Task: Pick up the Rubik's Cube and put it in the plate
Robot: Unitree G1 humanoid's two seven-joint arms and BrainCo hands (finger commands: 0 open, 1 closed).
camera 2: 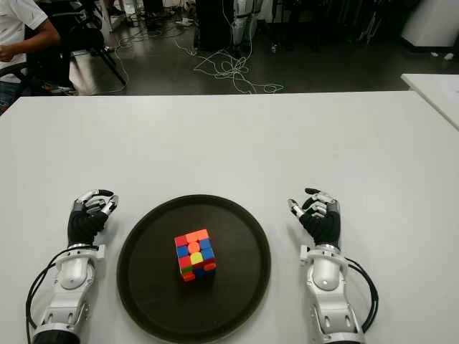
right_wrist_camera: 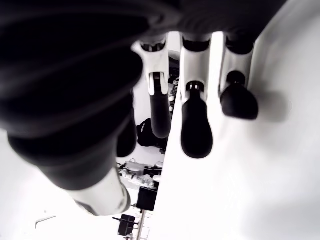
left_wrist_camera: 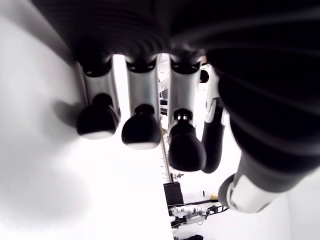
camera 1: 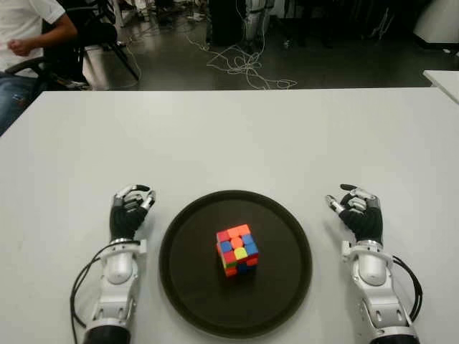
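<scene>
Rubik's Cube (camera 1: 237, 250) sits inside the plate (camera 1: 186, 287), near its middle, resting flat on the dark surface and touched by neither hand. Judged from this layout, the placing step looks complete; nothing of the task appears left except keeping the hands clear.

Table (camera 1: 237, 136): white, bare beyond the plate (a seated person (camera 1: 25, 43) shows at the far left corner, off the table).

Plate: round, dark, lying between the two hands, its rim just beside each wrist.

Left hand (camera 1: 129, 213): just outside the plate's left rim, fingers (left_wrist_camera: 141, 131) loosely curled and relaxed, gripping nothing; the cube lies well to the inner side of its fingertips.

Right hand (camera 1: 358, 213): just outside the right rim, fingers (right_wrist_camera: 196, 131) likewise relaxed and part-spread, empty; the cube is well apart from its thumb side.
</scene>
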